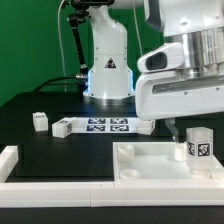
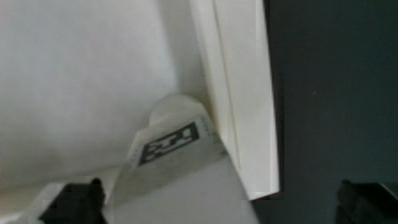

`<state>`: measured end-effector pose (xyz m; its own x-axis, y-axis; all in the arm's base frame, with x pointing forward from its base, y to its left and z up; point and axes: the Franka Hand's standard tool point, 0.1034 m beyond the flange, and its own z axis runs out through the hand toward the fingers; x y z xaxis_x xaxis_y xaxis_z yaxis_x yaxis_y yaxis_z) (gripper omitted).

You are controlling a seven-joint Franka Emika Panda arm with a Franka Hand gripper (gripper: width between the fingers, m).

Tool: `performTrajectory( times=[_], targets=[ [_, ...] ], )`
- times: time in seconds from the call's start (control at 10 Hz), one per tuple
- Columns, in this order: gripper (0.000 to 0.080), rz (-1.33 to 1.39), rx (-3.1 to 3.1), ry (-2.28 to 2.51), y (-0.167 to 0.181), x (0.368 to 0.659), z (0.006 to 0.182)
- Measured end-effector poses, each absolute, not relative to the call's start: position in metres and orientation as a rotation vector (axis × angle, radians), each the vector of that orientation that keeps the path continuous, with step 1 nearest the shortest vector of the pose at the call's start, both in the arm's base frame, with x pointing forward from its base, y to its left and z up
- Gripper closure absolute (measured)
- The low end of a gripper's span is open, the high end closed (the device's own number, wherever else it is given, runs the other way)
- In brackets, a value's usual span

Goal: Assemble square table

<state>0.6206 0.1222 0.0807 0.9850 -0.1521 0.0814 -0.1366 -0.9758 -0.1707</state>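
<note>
The white rimmed table top (image 1: 150,168) lies flat, one tagged leg (image 1: 198,146) upright on it (three more legs (image 1: 40,121) lie apart).

No words can be read; patterned tags (image 1: 202,149) sit on the upright leg (image 1: 194,136) and the marker board (image 1: 105,125).

There is one large white plastic square tray-like top with a raised rim (image 1: 155,165). Four small white tagged block legs are in sight: first leg (image 1: 198,146), second leg (image 1: 40,122), third leg (image 1: 62,127), fourth leg. There is also one thin flat white marker board (image 1: 105,125) and one long low white border rail (image 1: 60,192).
</note>
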Motion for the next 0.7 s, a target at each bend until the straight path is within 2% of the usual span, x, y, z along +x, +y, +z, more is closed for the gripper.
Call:
performTrajectory(
  times=[0.1,0.2,0.3,0.4,0.5,0.7],
  targets=[
    [0.015,-0.138,-2.963,0.24,0.1228,0.6207,0.0808],
    [0.0269,-0.139,-2.964,0.232,0.1228,0.6207,0.0808],
    [0.0269,-0.136,-2.958,0.27,0.1231,0.6208,0.0807],
    [0.0452,-0.124,-2.941,0.383,0.1224,0.6204,0.0803],
    [0.0492,-0.113,-2.922,0.497,0.12,0.6204,0.0794],
    [0.0495,-0.097,-2.883,0.67,0.1192,0.6204,0.0791]
  ],
)
